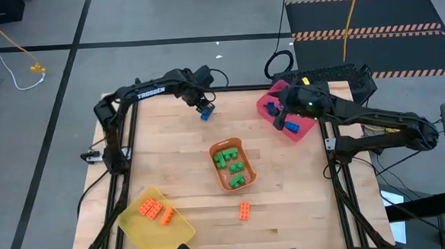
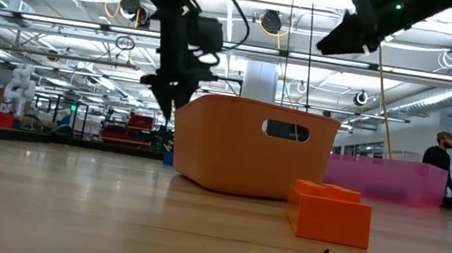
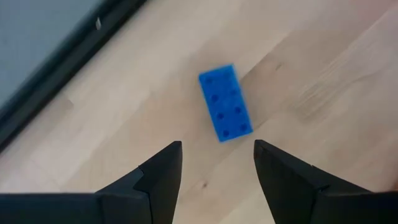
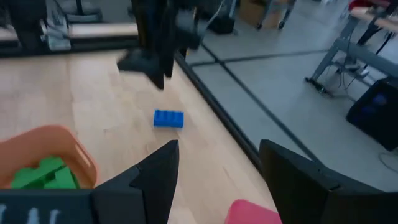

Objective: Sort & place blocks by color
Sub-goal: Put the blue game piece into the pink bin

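A blue brick lies flat on the table near the far edge, studs up in the left wrist view. My left gripper hovers open just above it, fingers pointing down. My right gripper is open above the pink tray, which holds blue bricks. Several green bricks lie in the orange tray. Two orange bricks sit in the yellow tray. One orange brick rests on the table near the near edge.
The three trays stand spread across the table: pink at far right, orange in the middle, yellow at the near left corner. Bare wood lies between them. A person stands in the room beyond the table.
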`<move>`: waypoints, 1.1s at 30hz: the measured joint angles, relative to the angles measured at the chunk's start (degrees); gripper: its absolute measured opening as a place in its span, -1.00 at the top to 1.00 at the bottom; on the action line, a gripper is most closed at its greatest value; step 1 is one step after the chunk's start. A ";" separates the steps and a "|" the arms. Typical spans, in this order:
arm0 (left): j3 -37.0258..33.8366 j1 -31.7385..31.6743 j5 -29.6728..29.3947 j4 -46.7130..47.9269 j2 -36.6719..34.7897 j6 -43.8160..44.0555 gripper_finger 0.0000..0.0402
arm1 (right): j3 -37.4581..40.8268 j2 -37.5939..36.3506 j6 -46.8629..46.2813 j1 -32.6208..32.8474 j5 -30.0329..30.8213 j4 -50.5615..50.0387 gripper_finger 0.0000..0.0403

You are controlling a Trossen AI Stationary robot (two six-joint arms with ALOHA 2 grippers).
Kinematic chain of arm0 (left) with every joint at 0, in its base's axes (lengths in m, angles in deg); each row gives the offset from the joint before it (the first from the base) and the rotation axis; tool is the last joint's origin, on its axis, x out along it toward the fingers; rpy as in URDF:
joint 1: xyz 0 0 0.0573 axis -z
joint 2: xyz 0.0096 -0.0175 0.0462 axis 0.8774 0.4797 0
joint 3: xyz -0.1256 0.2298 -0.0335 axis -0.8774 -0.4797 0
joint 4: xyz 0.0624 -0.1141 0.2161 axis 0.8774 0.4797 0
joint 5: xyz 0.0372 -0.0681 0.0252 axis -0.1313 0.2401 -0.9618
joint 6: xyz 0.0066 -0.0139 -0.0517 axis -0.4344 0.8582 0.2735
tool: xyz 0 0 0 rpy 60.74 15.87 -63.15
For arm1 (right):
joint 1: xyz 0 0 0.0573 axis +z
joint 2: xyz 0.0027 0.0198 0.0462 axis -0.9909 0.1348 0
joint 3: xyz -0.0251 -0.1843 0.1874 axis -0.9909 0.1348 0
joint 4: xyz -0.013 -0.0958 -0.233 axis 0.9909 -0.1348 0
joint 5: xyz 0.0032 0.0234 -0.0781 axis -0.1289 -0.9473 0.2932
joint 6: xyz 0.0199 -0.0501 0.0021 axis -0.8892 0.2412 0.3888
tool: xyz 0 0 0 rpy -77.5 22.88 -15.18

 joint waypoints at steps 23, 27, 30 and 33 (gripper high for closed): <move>-0.13 1.83 3.88 -4.31 4.67 2.93 0.00 | 7.18 -9.78 -2.80 0.02 -0.16 7.90 -0.07; -0.17 1.61 3.62 -4.05 5.48 4.86 0.00 | 7.17 -9.78 -2.82 0.02 -0.23 7.95 -0.07; -0.15 1.29 4.43 -3.97 5.99 5.84 0.00 | 7.18 -9.77 -2.80 0.02 -0.36 8.00 -0.07; -0.13 1.21 5.83 -4.50 6.76 5.92 0.00 | 7.18 -9.77 -2.76 0.02 -0.37 8.10 -0.07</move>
